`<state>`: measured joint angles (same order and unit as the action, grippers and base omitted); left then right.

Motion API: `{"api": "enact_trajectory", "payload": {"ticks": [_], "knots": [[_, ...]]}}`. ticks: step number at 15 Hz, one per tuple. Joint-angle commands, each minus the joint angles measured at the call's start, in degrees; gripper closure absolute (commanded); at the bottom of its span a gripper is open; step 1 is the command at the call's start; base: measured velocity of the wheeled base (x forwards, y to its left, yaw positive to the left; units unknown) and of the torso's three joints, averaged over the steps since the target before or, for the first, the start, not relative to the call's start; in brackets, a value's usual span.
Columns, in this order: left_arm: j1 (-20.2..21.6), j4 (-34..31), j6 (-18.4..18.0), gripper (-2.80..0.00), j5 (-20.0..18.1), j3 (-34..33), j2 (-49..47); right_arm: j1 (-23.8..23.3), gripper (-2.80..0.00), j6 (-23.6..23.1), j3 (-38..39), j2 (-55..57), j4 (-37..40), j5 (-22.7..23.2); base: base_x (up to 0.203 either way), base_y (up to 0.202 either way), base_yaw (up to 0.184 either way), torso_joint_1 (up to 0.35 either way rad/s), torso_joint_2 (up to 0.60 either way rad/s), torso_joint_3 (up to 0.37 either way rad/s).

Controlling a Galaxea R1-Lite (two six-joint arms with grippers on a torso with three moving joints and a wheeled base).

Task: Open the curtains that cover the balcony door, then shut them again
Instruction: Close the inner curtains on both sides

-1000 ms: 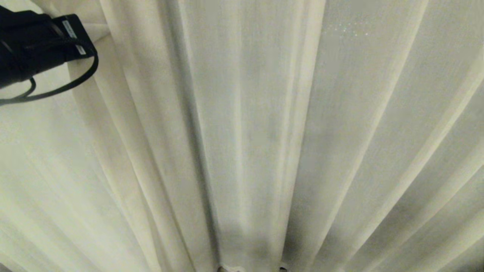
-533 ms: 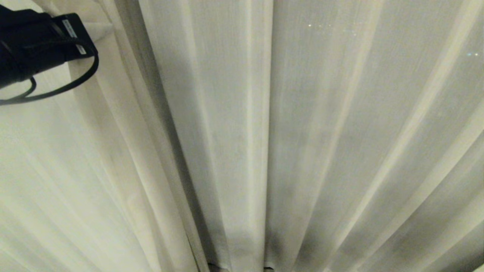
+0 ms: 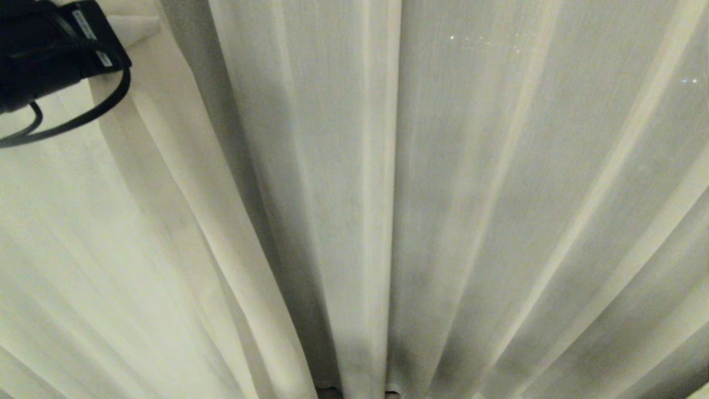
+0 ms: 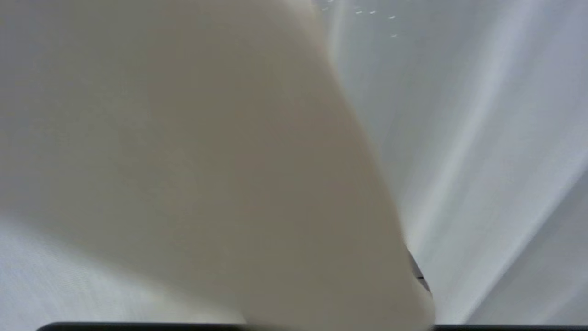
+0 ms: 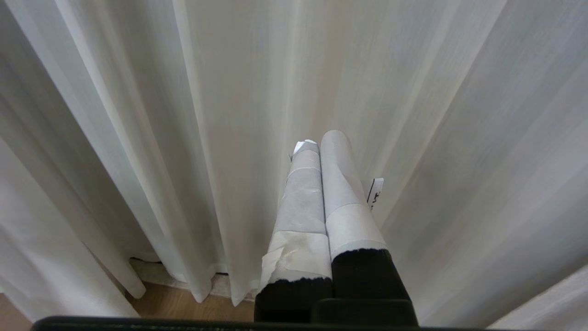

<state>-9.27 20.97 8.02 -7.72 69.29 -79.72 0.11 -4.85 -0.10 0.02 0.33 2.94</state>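
Cream curtains (image 3: 476, 199) fill the head view in long vertical pleats; two hemmed edges meet near the middle. The balcony door is hidden behind them. My left arm's black wrist (image 3: 50, 55) is at the upper left, and the cloth bunches toward its front. In the left wrist view a thick fold of curtain (image 4: 220, 174) lies over the jaws; only a dark sliver of one finger (image 4: 419, 275) shows, so the left gripper is shut on that fold. My right gripper (image 5: 319, 142), with taped fingers pressed together and empty, hangs low just before the curtains (image 5: 183, 115).
A strip of wooden floor (image 5: 183, 303) and a pale threshold (image 5: 151, 271) show under the curtain hems in the right wrist view. A black cable (image 3: 83, 116) loops below the left wrist.
The pleats in the middle and right of the head picture shifted left over the first half second. Since then my left wrist has moved slightly up and left, drawing the left panel's fold with it. The right gripper stays still.
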Motion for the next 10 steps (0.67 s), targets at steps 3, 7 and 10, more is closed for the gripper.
{"api": "enact_trajectory", "payload": {"ticks": [3,7,10], "knots": [[-4.60,0.13,0.06,0.00,-0.16,0.29,0.71,0.07,0.00,-0.07,0.01,-0.02,0.02,0.05,0.000,0.000,0.000,0.000,0.00,0.000],[-11.91,0.13,-1.61,0.00,0.27,0.51,-0.03,0.07,0.00,-0.07,0.01,-0.02,0.02,0.05,0.000,0.000,0.000,0.000,0.00,0.000],[-17.13,0.13,-2.08,0.00,0.09,3.19,-2.35,0.07,0.00,-0.07,0.01,-0.02,0.02,0.05,0.000,0.000,0.000,0.000,0.00,0.000]]}}
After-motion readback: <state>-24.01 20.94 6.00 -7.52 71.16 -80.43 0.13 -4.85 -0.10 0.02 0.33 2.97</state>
